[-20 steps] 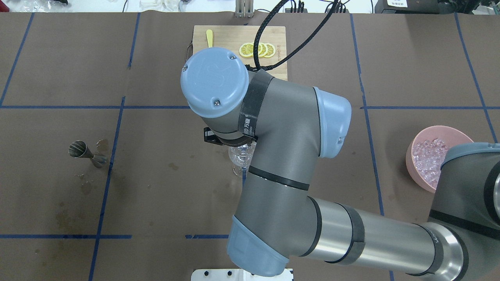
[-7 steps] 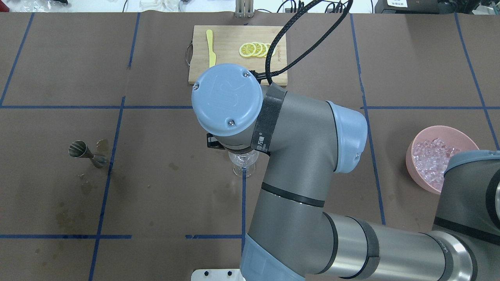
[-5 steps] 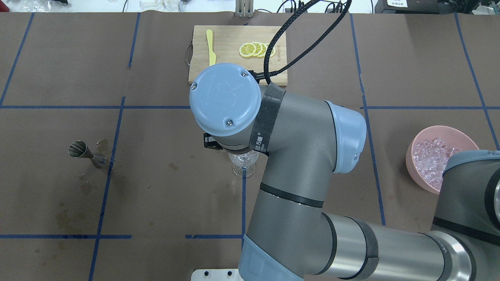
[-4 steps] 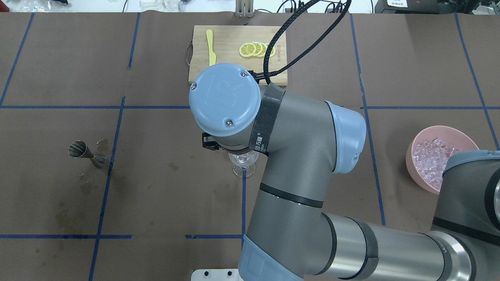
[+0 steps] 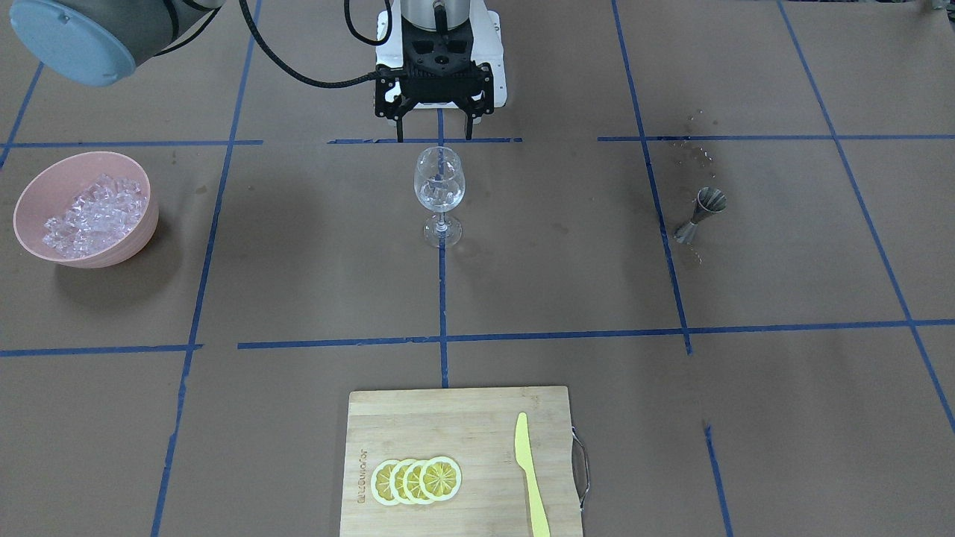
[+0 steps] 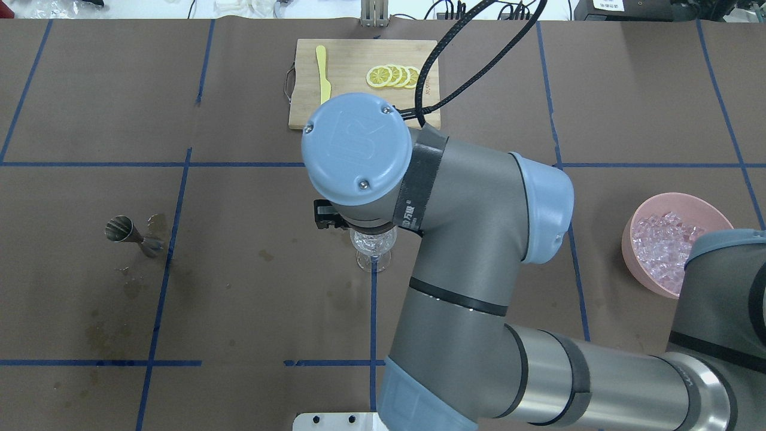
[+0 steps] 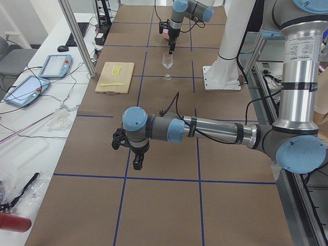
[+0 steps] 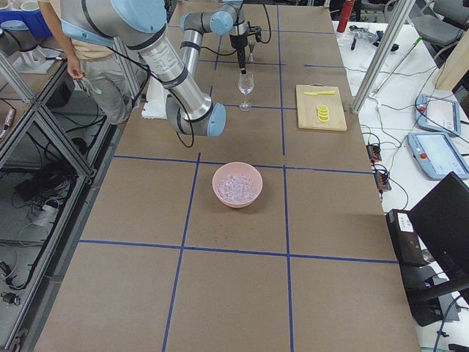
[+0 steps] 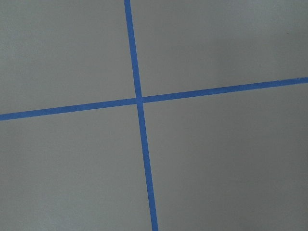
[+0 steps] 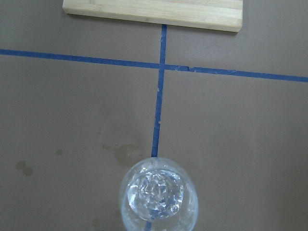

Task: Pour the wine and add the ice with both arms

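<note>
Jaws on the right gripper (image 5: 436,137) are spread wide with nothing between them, hanging just above the rim of the stemmed glass (image 5: 439,181). The left gripper (image 7: 137,164) is way down the left end of the table over bare paper. I only get it from the side camera, so I can't tell if it's open or closed.

Ice (image 10: 157,192) is piled in the bowl of the glass, and the rest of it sits in the pink bowl (image 5: 149,224), well off to the right end of the table. Any wine under the chunks I honestly can't make out, it's clear on clear.

What I'd worry about: that glass is tall on a skinny stem, and the fingers sit right over the rim. If the arm drops or swings sideways before lifting, a finger clips the rim, the glass tips, and ice and wine go everywhere.

Room-wise it looks fine. The jigger (image 5: 699,214) is well apart on the left. The cutting board (image 5: 448,418) with its lemon slices (image 5: 416,479) and knife (image 5: 530,470) is well apart on the far side from the robot. Straight up looks like the safest exit, then across towards the bowl.
</note>
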Controlling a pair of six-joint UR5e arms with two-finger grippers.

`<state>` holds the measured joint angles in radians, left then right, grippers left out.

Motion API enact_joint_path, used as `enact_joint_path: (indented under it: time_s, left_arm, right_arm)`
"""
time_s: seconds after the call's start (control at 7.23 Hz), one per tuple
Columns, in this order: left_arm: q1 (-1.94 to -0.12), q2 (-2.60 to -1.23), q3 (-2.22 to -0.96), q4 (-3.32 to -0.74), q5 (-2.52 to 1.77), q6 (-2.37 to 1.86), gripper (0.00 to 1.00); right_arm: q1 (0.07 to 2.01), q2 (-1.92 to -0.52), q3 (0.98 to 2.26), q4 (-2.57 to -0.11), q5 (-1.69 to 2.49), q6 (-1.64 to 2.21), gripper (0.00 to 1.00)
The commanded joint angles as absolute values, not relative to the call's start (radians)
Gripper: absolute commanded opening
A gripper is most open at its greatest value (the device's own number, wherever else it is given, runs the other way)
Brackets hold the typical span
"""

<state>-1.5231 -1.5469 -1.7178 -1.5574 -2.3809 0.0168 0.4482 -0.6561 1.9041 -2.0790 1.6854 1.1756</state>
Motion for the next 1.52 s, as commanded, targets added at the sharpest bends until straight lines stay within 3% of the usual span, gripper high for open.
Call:
enact_joint_path:
  time_s: [0.0,0.69,0.97,1.38]
  left_arm:
    - [-1.522,-1.54,-1.72,-1.549,-2.378,0.02,1.0]
    - [-1.528,-1.508,-1.724,-1.536,-2.372,0.15,1.0]
    - [-1.531,-1.497,-1.724,-1.529,-2.372,0.15,1.0]
    - [-1.531,-1.47,-1.724,-1.537,-2.378,0.152,1.0]
  right_arm:
    - [0.574,-0.786,2.018,-2.079,1.78,1.05,1.0]
    - [1.128,-1.173,2.025,-2.071,2.132,0.199,1.0]
    - [1.294,-1.299,1.962,-2.048,2.196,-0.068,1.0]
    - [1.498,-1.625,1.829,-1.788,2.205,-0.17,1.0]
